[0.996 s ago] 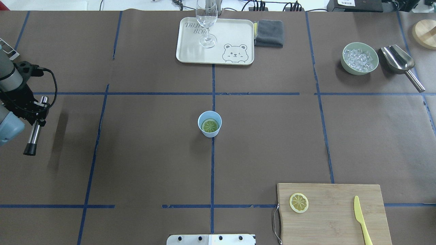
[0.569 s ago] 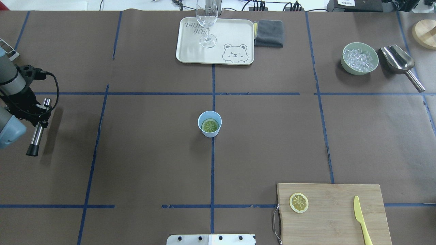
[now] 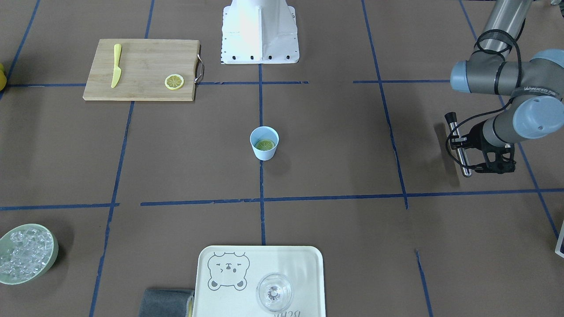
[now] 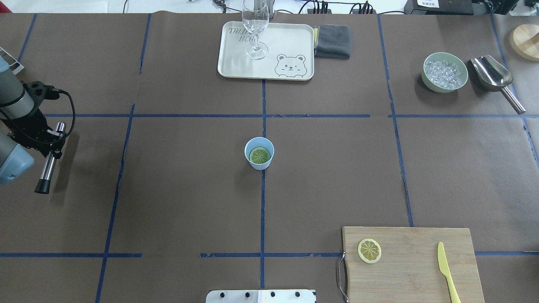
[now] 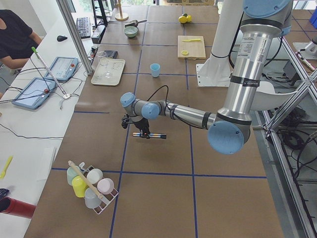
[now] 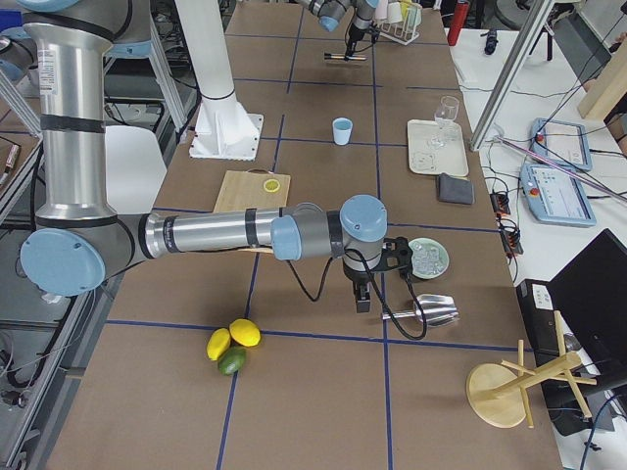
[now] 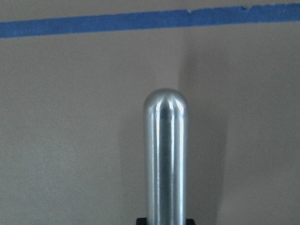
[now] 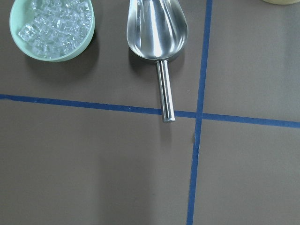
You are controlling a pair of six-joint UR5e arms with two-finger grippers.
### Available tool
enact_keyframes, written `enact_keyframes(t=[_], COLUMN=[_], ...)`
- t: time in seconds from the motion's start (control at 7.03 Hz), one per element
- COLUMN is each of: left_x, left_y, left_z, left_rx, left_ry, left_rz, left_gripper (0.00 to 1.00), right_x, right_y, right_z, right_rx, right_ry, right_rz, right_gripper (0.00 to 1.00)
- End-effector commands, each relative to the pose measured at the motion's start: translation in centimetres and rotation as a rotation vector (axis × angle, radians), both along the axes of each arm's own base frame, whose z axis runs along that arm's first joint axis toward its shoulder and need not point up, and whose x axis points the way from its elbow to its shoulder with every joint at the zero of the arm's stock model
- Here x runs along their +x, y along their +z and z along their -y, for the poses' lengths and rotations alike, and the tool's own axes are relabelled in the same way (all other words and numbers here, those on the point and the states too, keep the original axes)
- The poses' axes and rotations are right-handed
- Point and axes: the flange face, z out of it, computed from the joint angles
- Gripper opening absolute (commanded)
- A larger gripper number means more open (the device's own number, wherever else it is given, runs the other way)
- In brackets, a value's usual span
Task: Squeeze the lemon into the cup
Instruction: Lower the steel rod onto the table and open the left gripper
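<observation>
Two grippers, entered first, then the table outward.

1. Left gripper (image 4: 51, 143): at the far left of the table (image 4: 189, 189), jaws closed on a metal rod (image 4: 45, 168). The rod is held roughly level above the brown paper, with its black-capped end nearer the robot and its rounded bare end pointing away. Its shadow falls just beside it.

2. Right gripper (image 6: 361, 299): hangs over the right end of the table, near the bowl of ice (image 8: 18, 47) and the steel scoop (image 8: 157, 28). Its wrist camera looks straight down on both. The fingers show in no close view, so I cannot tell whether they are parted or closed.

3. Cup (image 4: 259, 165): light blue, upright at the table's centre on the middle tape line, well apart from both grippers.

4. Lemon slice (image 4: 259, 155): lies flat inside the cup, spoked face up.

5. Second slice (image 4: 369, 251): on the cutting board (image 4: 412, 277), near the board's handle end.

6. Yellow knife (image 4: 445, 267): on the same board, at the other end from the slice.

7. Tray (image 4: 236, 63): cream with a bear print, at the far edge of the table. A wine glass (image 4: 255, 29) stands upright on it.

8. Grey cloth (image 4: 332, 41): folded, touching the tray's right side.
</observation>
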Motion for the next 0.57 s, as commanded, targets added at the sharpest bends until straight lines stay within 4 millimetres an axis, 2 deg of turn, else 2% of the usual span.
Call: enact_keyframes(t=[0.0,0.43], left_x=[1.5,2.17], left_y=[-0.59,-0.95], left_z=[-0.8,-1.27], left_rx=[-0.024,-0.022], left_ry=[0.029,0.042], left_rz=[-0.041,-0.045], left_gripper=[0.0,0.0], right_x=[0.01,0.01], right_y=[0.0,0.0], right_z=[0.0,0.0], right_rx=[-0.001,0.001], right_ry=[0.001,0.0], right_rz=[0.0,0.0], right_gripper=[1.0,1.0])
